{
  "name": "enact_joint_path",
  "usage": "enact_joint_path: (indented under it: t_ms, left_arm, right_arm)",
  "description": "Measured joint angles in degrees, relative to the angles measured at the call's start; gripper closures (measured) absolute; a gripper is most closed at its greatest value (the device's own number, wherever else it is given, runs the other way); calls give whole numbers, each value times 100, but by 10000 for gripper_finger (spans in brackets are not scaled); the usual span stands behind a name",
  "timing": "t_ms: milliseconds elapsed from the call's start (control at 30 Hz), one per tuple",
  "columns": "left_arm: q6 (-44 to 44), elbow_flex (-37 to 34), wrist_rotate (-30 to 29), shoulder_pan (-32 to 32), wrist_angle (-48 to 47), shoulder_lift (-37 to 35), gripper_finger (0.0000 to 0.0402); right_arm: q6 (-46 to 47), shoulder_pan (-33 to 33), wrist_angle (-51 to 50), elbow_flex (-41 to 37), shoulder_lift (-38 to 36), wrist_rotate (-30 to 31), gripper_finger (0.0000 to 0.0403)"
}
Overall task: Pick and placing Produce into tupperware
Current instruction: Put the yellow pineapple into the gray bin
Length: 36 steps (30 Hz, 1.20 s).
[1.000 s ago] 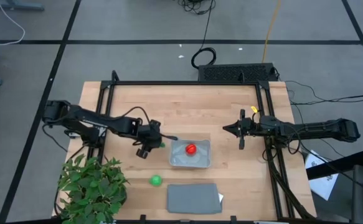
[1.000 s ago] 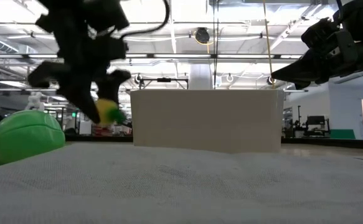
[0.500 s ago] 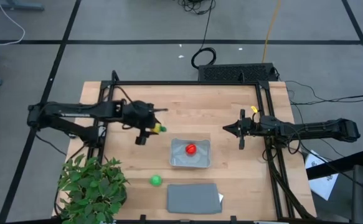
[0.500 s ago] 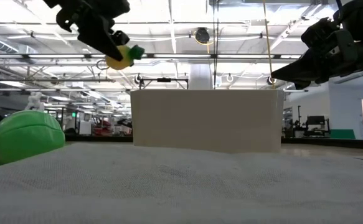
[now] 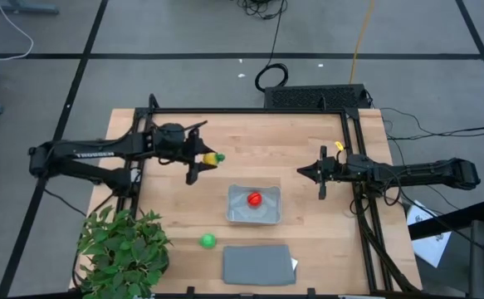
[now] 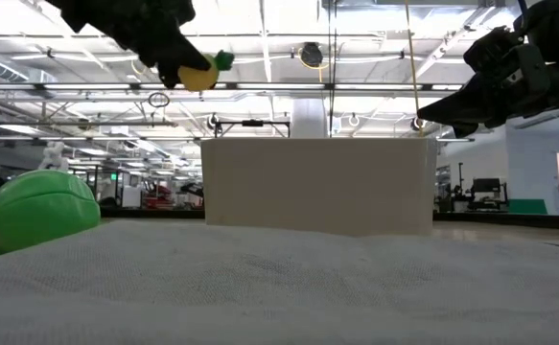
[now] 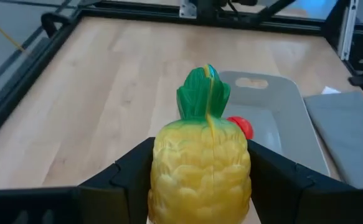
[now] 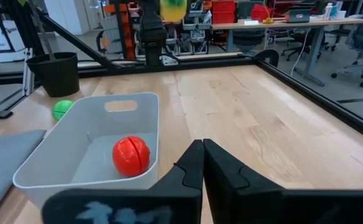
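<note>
My left gripper (image 5: 206,161) is raised above the table, left and far of the tupperware (image 5: 266,214), and holds the yellow produce piece with a green tip (image 5: 213,158); the low view shows that piece (image 6: 202,71) high in the air. The round red piece (image 5: 254,198) lies inside the tupperware. The round green piece (image 5: 207,241) rests on the table near the near edge. My right gripper (image 5: 320,174) waits shut to the right of the tupperware, above the table. My left gripper pinches the yellow body (image 7: 200,165) of the pineapple-like piece between its two fingers, one finger (image 7: 131,171) on each side. The green tip (image 7: 203,93) points forward past the fingers. The piece is lifted clear of the table.
A flat dark grey slab (image 5: 257,264) lies at the near edge, beside the green piece. A leafy plant (image 5: 124,249) stands at the near left corner. A black frame (image 5: 242,110) runs round the table. Bare wood lies between the tupperware and the far edge.
My left gripper has risen with the yellow piece and drawn away from the tupperware, toward the table's far side. The piece has gone from just above table height to high in the air. The right arm has kept still.
</note>
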Motion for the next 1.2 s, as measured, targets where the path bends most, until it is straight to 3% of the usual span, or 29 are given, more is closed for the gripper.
enact_joint_path:
  t_ms: [267,567,967,1200]
  left_arm:
    - [-78,82,-5,-302,583,901,188]
    - [194,932,-4,-680,672,1932,188]
    - [1044,1852,-2,-1200,8,3314,188]
    - [1086,2114,0,-1376,-225,3835,188]
  right_arm:
    - [-1,0,19,0,0,-2,403]
    - [-2,0,52,0,0,-4,403]
    - [-2,0,46,0,-2,-7,403]
    - [-2,2,44,0,-2,-7,403]
